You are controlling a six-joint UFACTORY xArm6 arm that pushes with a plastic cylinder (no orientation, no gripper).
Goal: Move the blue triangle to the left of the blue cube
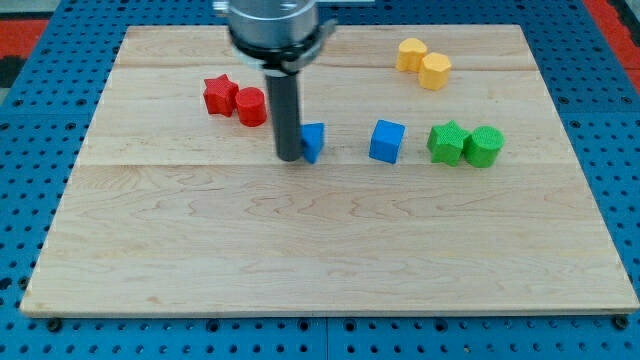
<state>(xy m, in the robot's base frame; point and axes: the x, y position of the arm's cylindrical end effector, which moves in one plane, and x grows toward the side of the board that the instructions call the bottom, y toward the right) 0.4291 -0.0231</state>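
The blue triangle lies near the middle of the wooden board, partly hidden behind my rod. My tip rests on the board right against the triangle's left side. The blue cube sits to the right of the triangle, with a gap about one block wide between them.
A red star and a red cylinder sit to the upper left of my tip. A green star and a green cylinder sit right of the blue cube. Two yellow blocks lie at the upper right. The wooden board lies on a blue surface.
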